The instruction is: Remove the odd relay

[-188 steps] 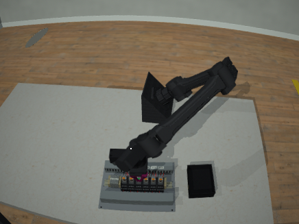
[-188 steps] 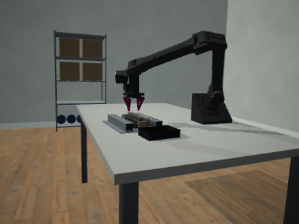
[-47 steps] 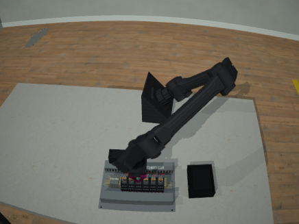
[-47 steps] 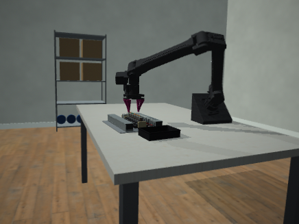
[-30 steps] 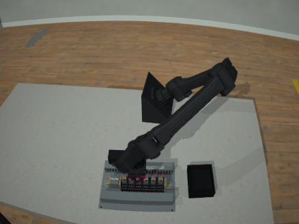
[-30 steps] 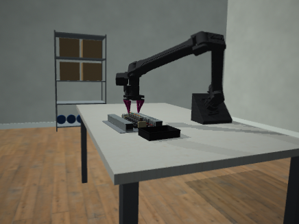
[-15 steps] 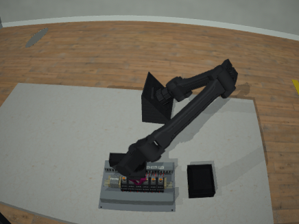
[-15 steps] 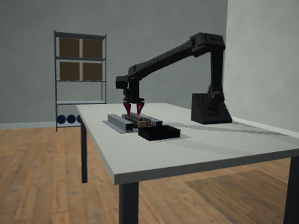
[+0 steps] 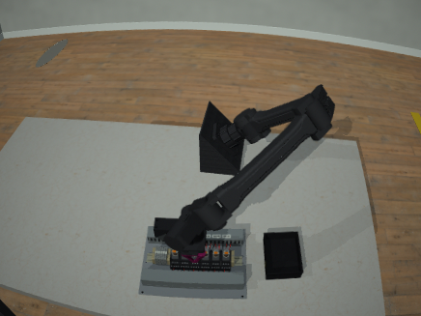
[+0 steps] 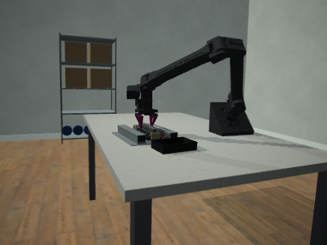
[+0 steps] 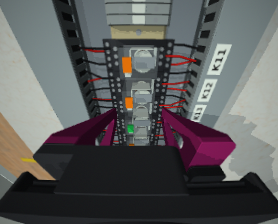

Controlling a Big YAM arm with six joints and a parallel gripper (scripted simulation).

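Note:
A row of relays sits in sockets on a grey panel (image 9: 159, 279) (image 10: 127, 134). In the wrist view two relays (image 11: 141, 64) (image 11: 140, 100) show orange test buttons, and one relay (image 11: 138, 131) shows a green button. My gripper (image 11: 139, 112) (image 9: 193, 256) (image 10: 146, 124) has magenta fingers, is open, and straddles the green-button relay from just above. I see no contact between fingers and relay. The black tray (image 9: 282, 254) (image 10: 174, 144) stands open side up to the right of the panel and looks empty.
The arm's black base (image 9: 218, 147) (image 10: 229, 119) stands at the back of the grey bench. Labels K11 to K13 (image 11: 219, 59) run along the panel's wire duct. A shelf rack (image 10: 88, 84) stands behind the bench on the wooden floor.

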